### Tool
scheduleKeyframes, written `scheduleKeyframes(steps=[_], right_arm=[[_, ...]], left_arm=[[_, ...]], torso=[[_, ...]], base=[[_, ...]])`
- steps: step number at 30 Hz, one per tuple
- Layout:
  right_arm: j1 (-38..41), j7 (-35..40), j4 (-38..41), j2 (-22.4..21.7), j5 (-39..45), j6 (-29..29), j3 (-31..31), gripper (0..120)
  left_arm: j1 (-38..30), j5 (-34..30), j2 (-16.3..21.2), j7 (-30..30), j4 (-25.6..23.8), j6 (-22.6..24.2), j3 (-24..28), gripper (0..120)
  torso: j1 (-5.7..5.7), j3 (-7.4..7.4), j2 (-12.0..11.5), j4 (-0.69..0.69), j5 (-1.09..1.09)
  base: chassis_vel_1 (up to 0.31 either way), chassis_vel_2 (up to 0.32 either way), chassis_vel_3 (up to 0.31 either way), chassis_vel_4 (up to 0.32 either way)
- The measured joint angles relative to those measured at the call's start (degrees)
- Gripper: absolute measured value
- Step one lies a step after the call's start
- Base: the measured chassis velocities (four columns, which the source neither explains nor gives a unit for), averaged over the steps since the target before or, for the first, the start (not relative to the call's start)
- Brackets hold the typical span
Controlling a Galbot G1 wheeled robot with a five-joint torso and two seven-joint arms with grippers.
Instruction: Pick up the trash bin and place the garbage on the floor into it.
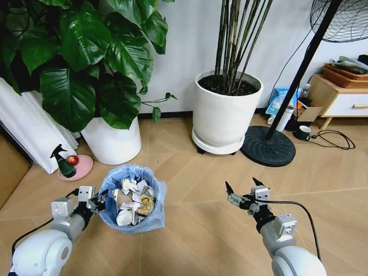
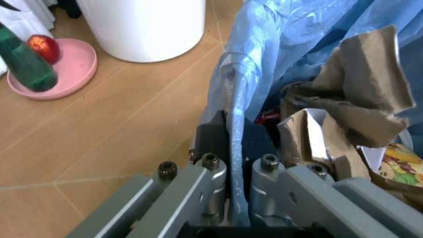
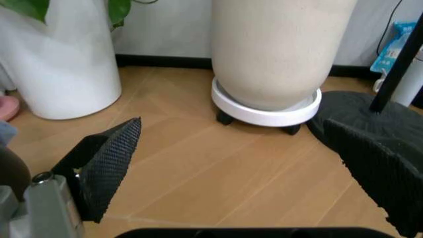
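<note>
Left pincer (image 2: 235,148) clenches the trash bin's (image 1: 133,198) rim, garbage (image 1: 132,201) inside; right pincer (image 1: 241,188) released.

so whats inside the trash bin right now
The trash bin, gripped at its rim by the left gripper, holds crumpled white paper, torn brown cardboard and a printed yellow wrapper. Anything beneath that top layer is covered. The right gripper hovers open.
</note>
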Motion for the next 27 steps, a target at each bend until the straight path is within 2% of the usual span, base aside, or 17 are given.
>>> scheduleKeyframes(steps=[27], right_arm=[[0.23,-0.28,-0.97,0.37,-0.52,-0.31,-0.57,100]], left_arm=[[0.06,-0.3,0.41,0.72,1.51,-0.47,-0.16,0]], torso=[[0.0,0.0,0.0,0.01,-0.02]], base=[[0.116,-0.119,-0.114,0.125]])
